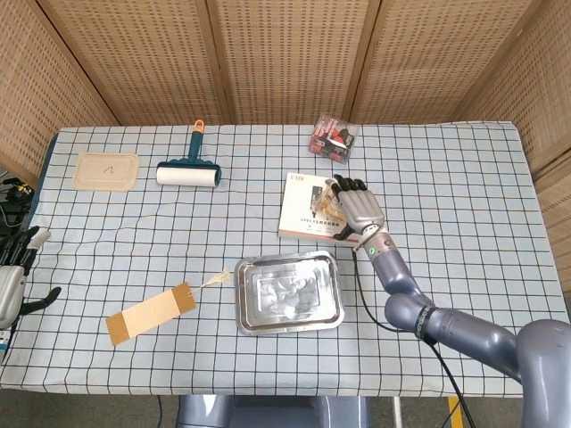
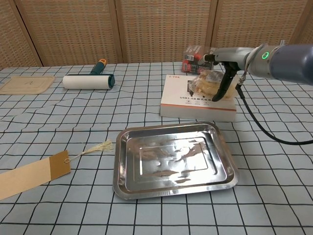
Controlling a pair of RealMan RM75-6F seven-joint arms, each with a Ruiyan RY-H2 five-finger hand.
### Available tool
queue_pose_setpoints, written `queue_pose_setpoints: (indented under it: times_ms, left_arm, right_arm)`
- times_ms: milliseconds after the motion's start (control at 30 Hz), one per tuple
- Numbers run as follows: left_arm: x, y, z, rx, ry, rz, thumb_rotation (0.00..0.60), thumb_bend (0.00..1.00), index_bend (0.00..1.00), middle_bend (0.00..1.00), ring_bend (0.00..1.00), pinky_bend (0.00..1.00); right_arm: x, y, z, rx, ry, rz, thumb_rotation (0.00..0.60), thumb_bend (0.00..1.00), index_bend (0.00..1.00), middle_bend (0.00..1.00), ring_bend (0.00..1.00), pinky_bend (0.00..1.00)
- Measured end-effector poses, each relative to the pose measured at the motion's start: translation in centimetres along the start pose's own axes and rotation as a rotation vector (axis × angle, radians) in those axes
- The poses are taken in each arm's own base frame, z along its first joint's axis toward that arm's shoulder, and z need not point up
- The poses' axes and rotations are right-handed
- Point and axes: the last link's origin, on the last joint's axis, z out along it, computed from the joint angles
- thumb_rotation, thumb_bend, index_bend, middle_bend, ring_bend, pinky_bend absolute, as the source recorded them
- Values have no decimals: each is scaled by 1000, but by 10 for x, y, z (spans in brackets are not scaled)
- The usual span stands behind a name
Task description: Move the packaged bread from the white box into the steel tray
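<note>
Reaching over the white box, the right robot hand is moving in just above the packaged bread, its dark fingers spread over the bag and pointing toward the far edge of the table. In the chest view the thumb is curving down the near side of the bag while the rest of that robot hand is stretching flat above it; whether the bag is already being touched cannot be told from either view. The bread is still sitting on the right part of the white box, not in the steel tray.

Taking the steel tray as the landmark: it is lying empty on the checked cloth, with the white box just beyond it and slightly to its right, the two near each other but apart. Further beyond the box a small clear pack with red and black contents is standing. Left of the tray, a brown paper tag with a tasselled string is lying flat, its tassel pointing at the tray's far left corner. Well beyond the tray to the left, a lint roller with a teal handle is resting on the table, and a tan flat lid is lying further left still.

The left robot hand is showing only at the left edge of the head view, well left of the tray, over the left edge of the table, fingers apart and holding nothing.
</note>
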Motion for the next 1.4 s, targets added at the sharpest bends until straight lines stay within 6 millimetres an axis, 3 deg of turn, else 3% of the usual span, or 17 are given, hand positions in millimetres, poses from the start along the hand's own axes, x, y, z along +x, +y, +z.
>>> queue_pose_setpoints:
  times_ms: [300,367,433,533,700,900,1133,1400]
  left_arm:
    - [-5,4,1,-6,-39,18,600,247,0,0,0,0]
    - [-6,6,1,-9,-42,20,600,247,0,0,0,0]
    - [-6,6,1,-6,-44,19,600,248,0,0,0,0]
    - [-6,7,0,-3,-47,17,600,252,0,0,0,0]
    - [-5,8,-2,-4,-45,18,600,254,0,0,0,0]
    - [-4,8,-3,-2,-40,10,600,255,0,0,0,0]
    - [-2,9,-5,-5,-34,5,600,255,0,0,0,0]
    - [2,10,-12,-9,-7,1,600,256,0,0,0,0]
  right_arm:
    - [-9,0,19,-34,19,-53,600,136,77,0,0,6]
    - [-15,2,23,-44,22,-57,600,172,129,20,6,77]
    - [-18,4,26,-50,33,-64,600,233,300,197,169,294]
    - [-21,2,27,-36,65,-73,600,266,517,458,458,504]
    - [-23,-6,23,15,122,-57,600,285,615,564,579,605]
    - [-21,-18,14,67,166,-41,600,288,643,576,597,623]
    - [-17,-46,-16,180,194,-16,600,288,647,576,597,623]
    - [-34,-67,-79,288,207,-47,600,287,641,576,597,622]
